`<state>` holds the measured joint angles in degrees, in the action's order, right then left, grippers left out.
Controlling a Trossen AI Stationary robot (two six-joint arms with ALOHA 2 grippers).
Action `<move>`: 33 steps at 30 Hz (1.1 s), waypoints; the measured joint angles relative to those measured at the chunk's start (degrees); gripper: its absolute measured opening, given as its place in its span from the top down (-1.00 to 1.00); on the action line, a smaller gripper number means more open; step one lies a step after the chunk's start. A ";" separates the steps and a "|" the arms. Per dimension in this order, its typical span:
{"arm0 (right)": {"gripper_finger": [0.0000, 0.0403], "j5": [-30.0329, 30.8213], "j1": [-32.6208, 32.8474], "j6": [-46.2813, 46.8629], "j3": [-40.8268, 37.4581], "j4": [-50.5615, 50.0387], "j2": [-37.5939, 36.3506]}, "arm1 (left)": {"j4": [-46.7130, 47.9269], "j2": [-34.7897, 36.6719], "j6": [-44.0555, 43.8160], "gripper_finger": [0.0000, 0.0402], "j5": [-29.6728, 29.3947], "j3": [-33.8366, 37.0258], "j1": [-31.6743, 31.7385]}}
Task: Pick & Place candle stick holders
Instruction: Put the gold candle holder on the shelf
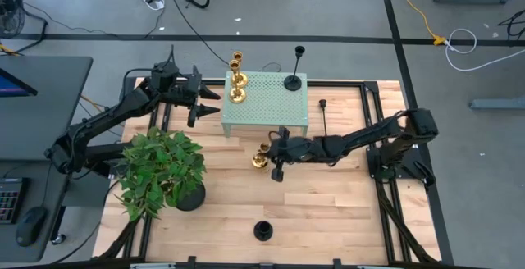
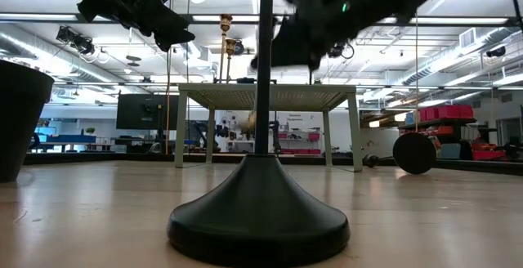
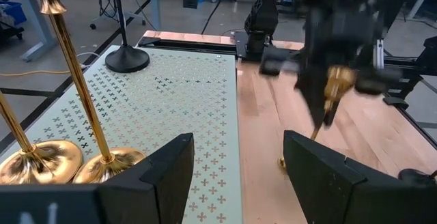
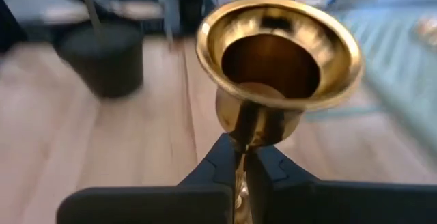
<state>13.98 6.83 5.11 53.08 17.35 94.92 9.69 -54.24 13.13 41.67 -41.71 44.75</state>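
Two gold candle stick holders (image 1: 237,84) and a black one (image 1: 293,79) stand on their round bases on the pale green perforated stand (image 1: 267,105). My right gripper (image 1: 273,152) hovers over the wood just in front of the stand, shut on a third gold holder (image 1: 261,156). My left gripper (image 1: 209,103) waits open at the stand's left end, near the two gold holders (image 3: 61,159). Another black holder (image 1: 325,117) lies on the table to the stand's right. One more (image 2: 257,219) stands at the near edge. My right gripper pinches the gold holder's thin stem (image 4: 240,157) between its two fingers, right under the little cup (image 4: 278,53). The fingers reach in from the table's right, slanting slightly down, across the stem. The holder hangs tilted, cup uppermost (image 3: 338,82), its base low over the wood.
A leafy potted plant (image 1: 160,170) fills the table's near left. The green stand spans the far middle. Bare wood (image 1: 328,203) lies between the stand and the near black holder (image 1: 262,230). A desk with a keyboard is off the table's left.
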 joint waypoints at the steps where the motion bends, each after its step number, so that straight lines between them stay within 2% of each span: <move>1: 0.97 -0.02 -0.12 -0.07 0.00 0.04 -1.65 | -0.02 0.00 0.00 -0.12 0.00 0.00 0.01; 11: 0.98 0.15 -2.24 -3.69 0.02 -0.37 -19.79 | -0.72 -0.02 -0.06 -0.12 0.18 0.00 0.02; 16: 0.98 -0.96 -5.35 -4.14 0.38 -1.41 -24.33 | -1.71 -0.02 -0.10 -0.12 0.22 0.00 -0.44; 25: 0.98 -13.27 -13.88 -3.02 9.32 -8.85 -20.29 | -5.01 -0.02 -1.29 -0.12 -0.06 0.00 -3.72; 33: 0.98 -19.04 -17.36 -4.88 19.36 -15.26 -11.94 | -10.11 -0.02 -3.52 -0.12 -3.86 0.00 -7.18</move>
<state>-5.06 -10.53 0.22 72.44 2.09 82.98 -0.41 -54.26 9.60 37.81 -41.71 37.58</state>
